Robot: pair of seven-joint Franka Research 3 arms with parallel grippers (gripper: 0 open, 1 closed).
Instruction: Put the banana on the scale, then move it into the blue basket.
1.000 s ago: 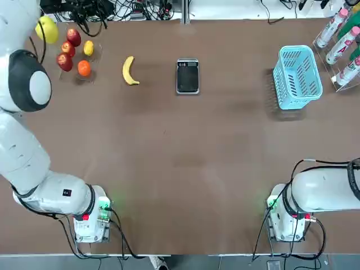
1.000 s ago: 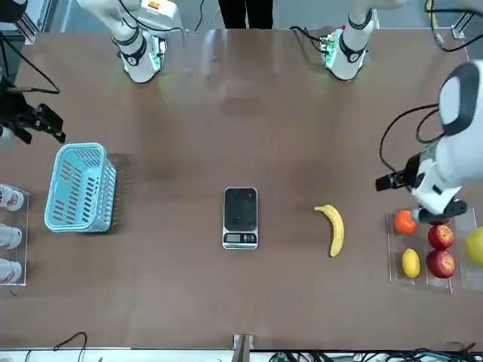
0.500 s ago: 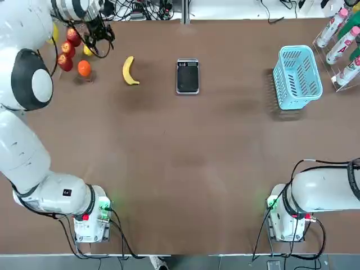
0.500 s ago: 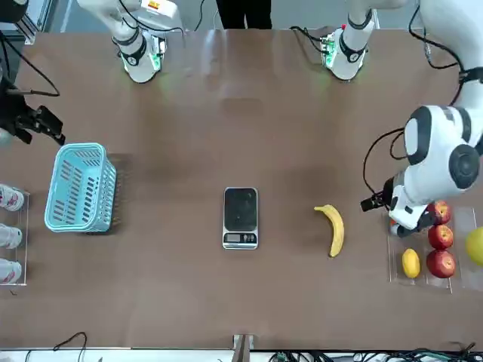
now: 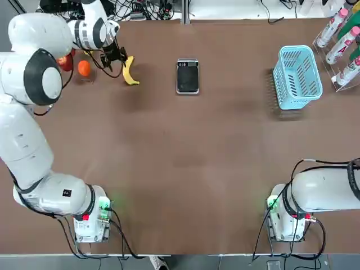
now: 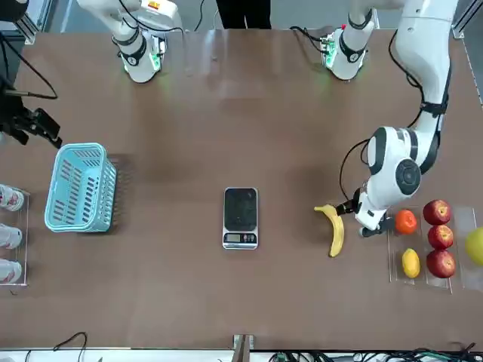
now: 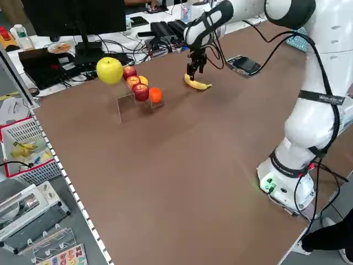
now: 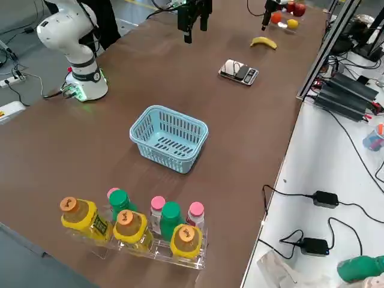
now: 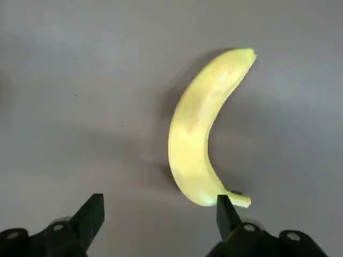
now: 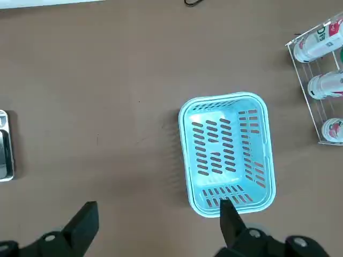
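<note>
Approaching end effector: left (image 9: 161, 206), spread apart with nothing between its fingers, above the bench near the banana.
Banana (image 9: 198, 128): flat on the bench (image 5: 169, 157), beside the scale (image 5: 187, 76), outside the basket (image 5: 298, 77).
Handling: probably light, fairly firm, smooth, prone to bruising.
Grip point: mid-curve, across the narrow width, moderate force; avoid the tips, where it could pivot.

A robotics lab: two mounted robot arms (image 5: 34, 140), loose cables (image 5: 135, 10), a monitor (image 7: 74, 19).
</note>
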